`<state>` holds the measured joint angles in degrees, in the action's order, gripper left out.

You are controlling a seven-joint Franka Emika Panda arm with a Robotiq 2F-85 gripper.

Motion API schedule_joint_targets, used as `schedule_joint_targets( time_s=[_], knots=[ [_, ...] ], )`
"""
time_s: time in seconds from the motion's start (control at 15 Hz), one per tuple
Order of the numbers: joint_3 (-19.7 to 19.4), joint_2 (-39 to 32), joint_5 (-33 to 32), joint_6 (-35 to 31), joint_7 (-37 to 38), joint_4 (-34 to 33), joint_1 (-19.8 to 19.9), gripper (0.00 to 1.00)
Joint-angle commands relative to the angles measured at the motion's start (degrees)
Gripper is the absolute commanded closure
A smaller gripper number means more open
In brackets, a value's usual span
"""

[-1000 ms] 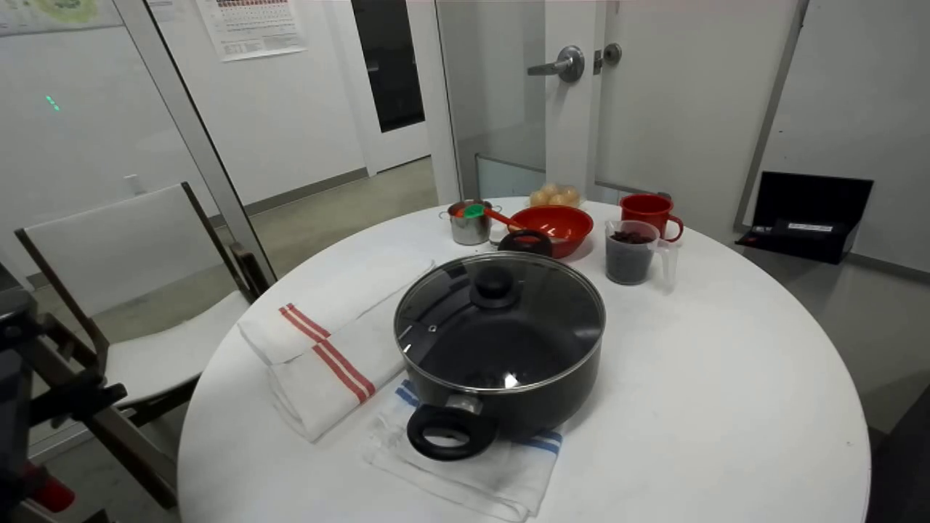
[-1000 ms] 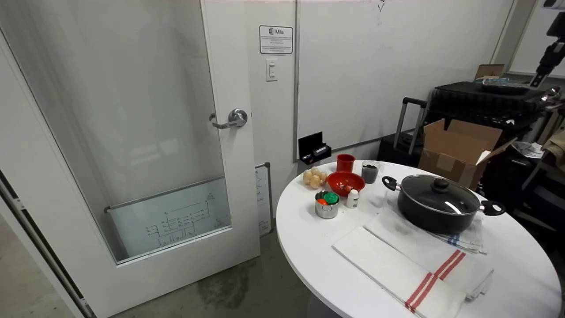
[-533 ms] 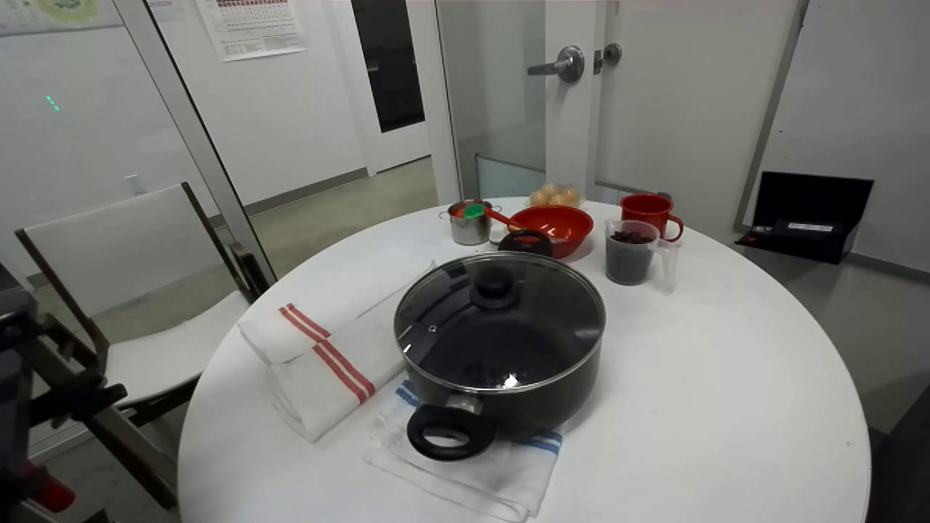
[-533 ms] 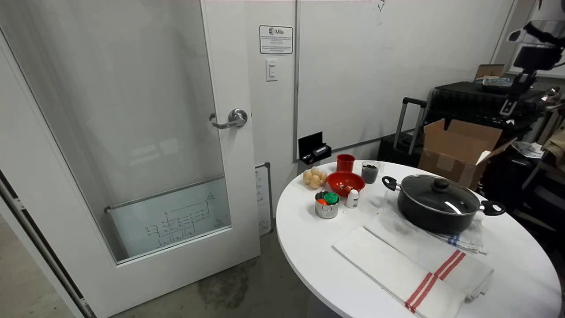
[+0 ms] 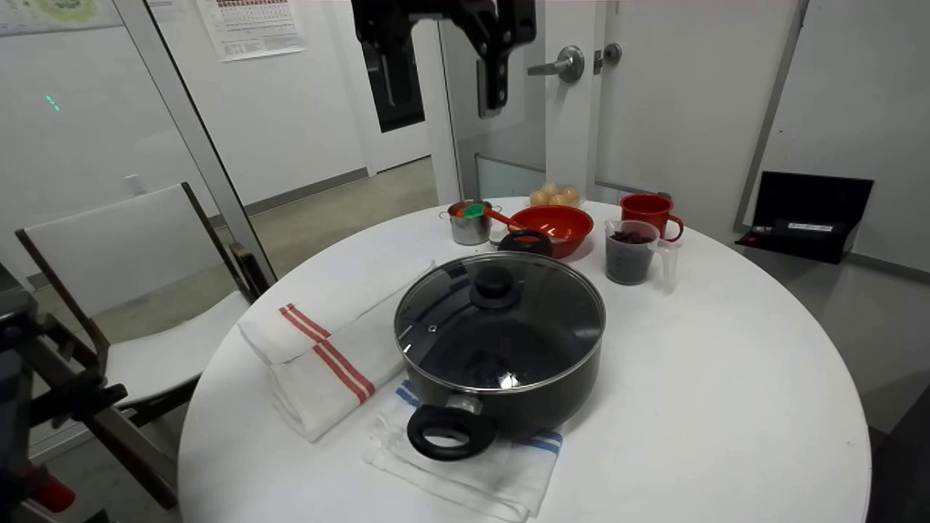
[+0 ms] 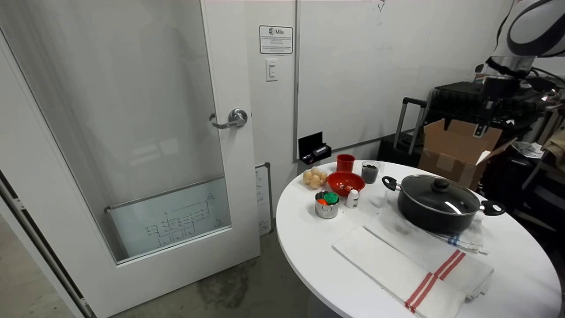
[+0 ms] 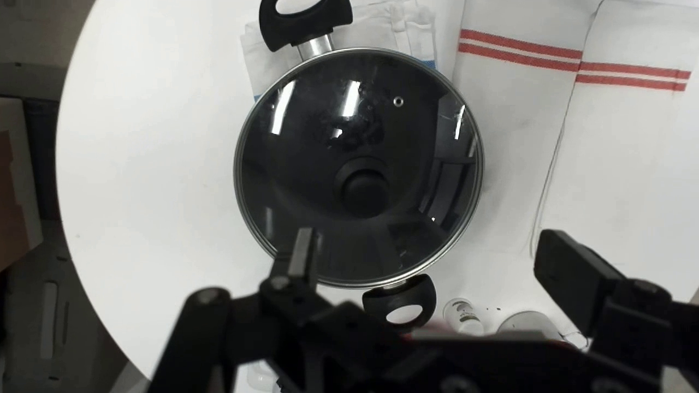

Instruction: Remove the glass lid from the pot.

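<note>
Near a glass-paned door [image 6: 145,141] stands a round white tabletop [image 5: 705,392]. There the glass lid [image 5: 501,327] covers the black pot [image 5: 541,410], knob [image 5: 494,281] upward, presumably for gripping; a blue-striped towel [image 5: 476,479] lies beneath, likely as protection. My jaws hang high, wide apart and empty. A red bowl [image 5: 570,229] stands toward the door-side edge; I see nothing obstructing the knob.

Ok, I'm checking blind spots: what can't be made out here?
Blue-striped towel: partly hidden by the pot in an exterior view.
Inside of the pot: partly obscured by reflections on the glass lid in the wrist view.
White bottle: label print too small to read in the wrist view.
Robot arm: cut off by the right edge in an exterior view.
</note>
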<state>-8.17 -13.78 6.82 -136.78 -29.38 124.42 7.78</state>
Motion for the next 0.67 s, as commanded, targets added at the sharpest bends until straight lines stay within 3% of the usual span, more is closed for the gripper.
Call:
schedule_joint_targets(
  time_s=[0.0, 0.6],
  knots=[
    [3.3, -8.2, 2.1, 0.7, -2.6, -6.9, 3.2, 0.00],
    [6.9, -22.8, -1.6, 1.2, -0.3, -17.5, 5.8, 0.00]
  ],
)
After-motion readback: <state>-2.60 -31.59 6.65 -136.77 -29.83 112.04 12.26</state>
